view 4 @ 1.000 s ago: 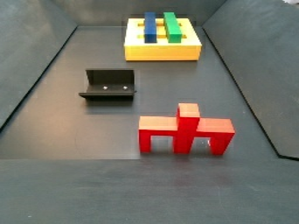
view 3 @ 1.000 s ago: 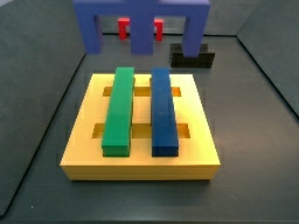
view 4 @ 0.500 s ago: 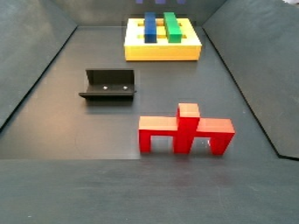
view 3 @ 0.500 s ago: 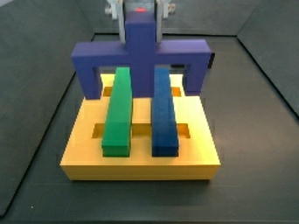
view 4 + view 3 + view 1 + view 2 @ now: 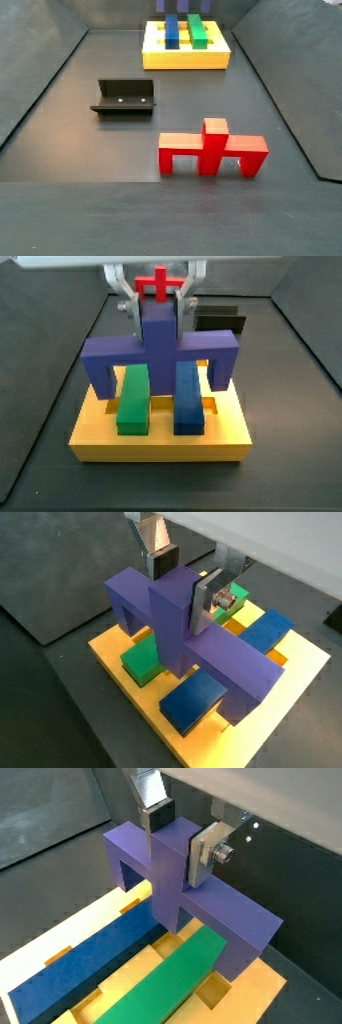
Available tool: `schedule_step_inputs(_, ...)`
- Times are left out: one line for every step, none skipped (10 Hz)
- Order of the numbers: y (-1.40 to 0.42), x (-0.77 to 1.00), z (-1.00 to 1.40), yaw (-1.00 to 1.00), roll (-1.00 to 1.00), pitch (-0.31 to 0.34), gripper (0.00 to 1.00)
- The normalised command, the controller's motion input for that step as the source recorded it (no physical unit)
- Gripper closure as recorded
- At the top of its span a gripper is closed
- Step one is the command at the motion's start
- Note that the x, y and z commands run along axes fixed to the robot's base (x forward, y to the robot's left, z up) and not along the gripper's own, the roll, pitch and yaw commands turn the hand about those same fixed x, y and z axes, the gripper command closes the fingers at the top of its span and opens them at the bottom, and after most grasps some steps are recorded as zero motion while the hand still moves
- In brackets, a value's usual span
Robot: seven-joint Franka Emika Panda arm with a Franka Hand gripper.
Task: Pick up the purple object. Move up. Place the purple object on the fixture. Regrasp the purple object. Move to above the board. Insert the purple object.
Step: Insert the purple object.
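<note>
Two jaws of the gripper (image 5: 186, 580) pinch the stem of the purple object (image 5: 159, 351), held legs-down over the board (image 5: 160, 434), straddling the green bar (image 5: 132, 396) and blue bar (image 5: 187, 397). Judgement: align legs with open slots, then descend vertically, slowly.

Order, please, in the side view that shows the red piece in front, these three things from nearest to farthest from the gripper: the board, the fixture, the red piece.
The gripper holds the purple object above the board.
1. Board, far end, directly under it.
2. Fixture, mid-floor.
3. Red piece, closest to the camera.
</note>
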Motion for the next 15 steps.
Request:
schedule_step_inputs(-0.06,0.05,-0.23,0.05,0.05,-0.029,1.0)
schedule_step_inputs(0.0,0.07,-0.28,0.0,0.0,-0.016,1.0)
schedule_step_inputs(0.0,0.09,-0.21,0.0,0.01,0.0,1.0)
schedule_step_inputs(0.0,0.18,-0.1,0.0,0.0,0.0,1.0)
schedule_step_inputs(0.04,0.15,-0.06,0.0,0.0,0.0,1.0)
schedule_step_inputs(0.09,0.08,-0.03,0.0,0.0,0.0,1.0)
schedule_step_inputs(0.1,0.0,-0.08,0.0,0.0,0.0,1.0)
schedule_step_inputs(0.14,-0.09,-0.08,0.0,0.01,0.0,1.0)
schedule_step_inputs(0.06,-0.1,0.0,0.0,0.01,0.0,1.0)
schedule_step_inputs(0.0,0.0,0.0,0.01,0.0,0.0,1.0)
schedule_step_inputs(-0.01,0.02,0.0,0.02,0.0,0.0,1.0)
schedule_step_inputs(0.0,0.0,0.02,0.03,0.0,0.0,1.0)
schedule_step_inputs(0.0,-0.02,0.0,0.03,0.0,0.0,1.0)
schedule_step_inputs(0.0,-0.11,0.03,0.04,0.0,0.0,1.0)
schedule_step_inputs(0.0,-0.13,0.07,0.05,0.02,0.0,1.0)
